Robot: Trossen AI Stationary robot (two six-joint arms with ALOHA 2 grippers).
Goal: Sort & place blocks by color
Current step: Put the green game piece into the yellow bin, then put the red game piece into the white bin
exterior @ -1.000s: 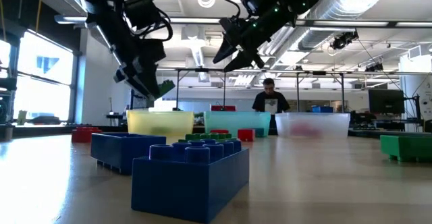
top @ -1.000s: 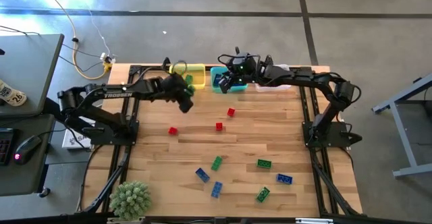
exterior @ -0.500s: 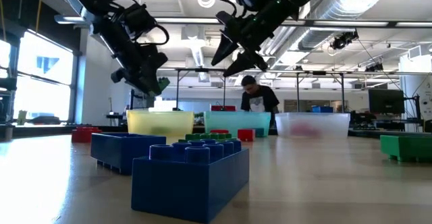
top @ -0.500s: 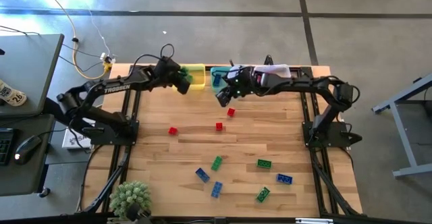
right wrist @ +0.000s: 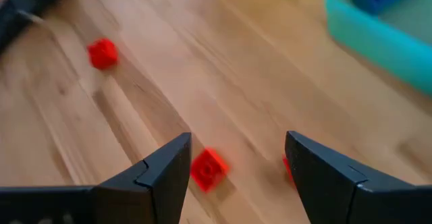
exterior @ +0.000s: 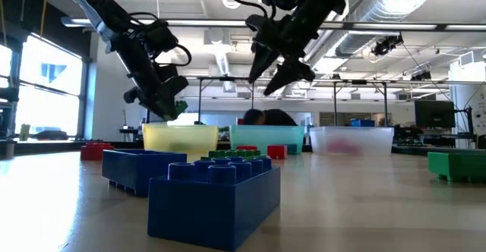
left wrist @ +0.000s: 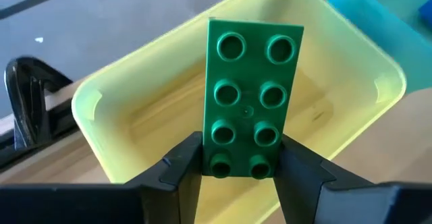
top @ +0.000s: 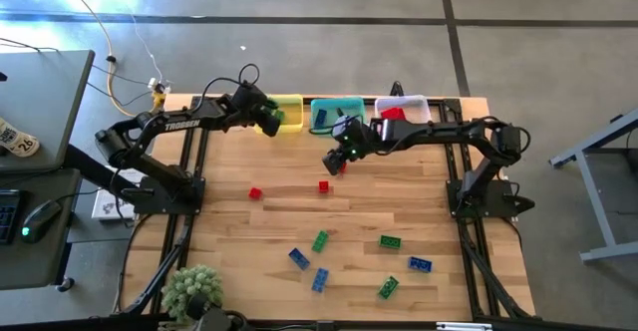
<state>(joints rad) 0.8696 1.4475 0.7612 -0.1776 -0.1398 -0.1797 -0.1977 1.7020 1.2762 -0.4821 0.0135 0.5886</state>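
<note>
A green block (left wrist: 246, 109), two studs wide and four long, sits clamped at its lower end between the fingers of the left gripper (left wrist: 241, 170); its long axis runs straight out from the fingertips and its studded face is toward the wrist camera. It hangs over the open yellow bin (left wrist: 337, 69), which stands at the far edge of the table (top: 299, 221) beside a teal bin (top: 329, 112) and a clear bin (top: 414, 107). The teal bin holds something blue and the clear bin something red. The right gripper (top: 337, 158) hovers above the table just in front of the teal bin, its fingers spread wide with nothing between them; directly beneath it lies a small red block (right wrist: 208, 169). Compared with a second ago, the left arm has moved farther in over the yellow bin, carrying the green block along, and the right arm has left the teal bin and come toward the red blocks, now covering one of them in the overhead view. In that view two more red blocks, one (top: 324, 185) and another (top: 255, 193), lie at mid-table. Nearer the front edge lie three green blocks (top: 320, 240) (top: 390, 241) (top: 387, 287) and three blue blocks (top: 299, 258) (top: 320, 279) (top: 420, 264). That makes four green, three blue and three red loose blocks, with three bins.
</note>
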